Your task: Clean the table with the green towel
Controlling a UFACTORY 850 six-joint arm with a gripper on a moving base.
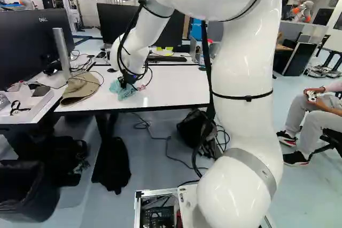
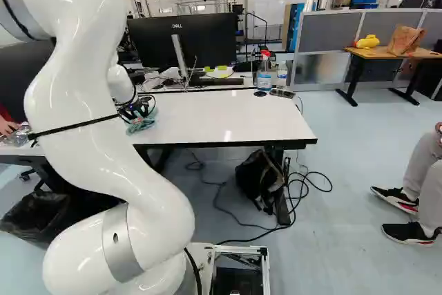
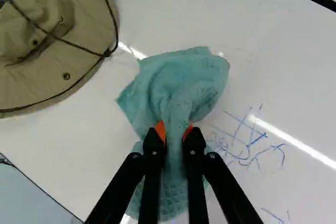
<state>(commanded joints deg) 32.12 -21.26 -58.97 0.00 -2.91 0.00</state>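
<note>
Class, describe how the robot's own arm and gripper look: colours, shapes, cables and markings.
The arm is glossy white, with thick, rounded segments and grey bands around it. Black cables run along the outside, and thin black straps wrap around it. The gripper is black, its two slender fingers tipped with orange pads.

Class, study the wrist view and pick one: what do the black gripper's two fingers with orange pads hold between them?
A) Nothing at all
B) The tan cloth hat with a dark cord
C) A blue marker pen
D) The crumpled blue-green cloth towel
D: the crumpled blue-green cloth towel is pinched between the orange pads of the black gripper, while the tan cloth hat lies off to one side.
</note>
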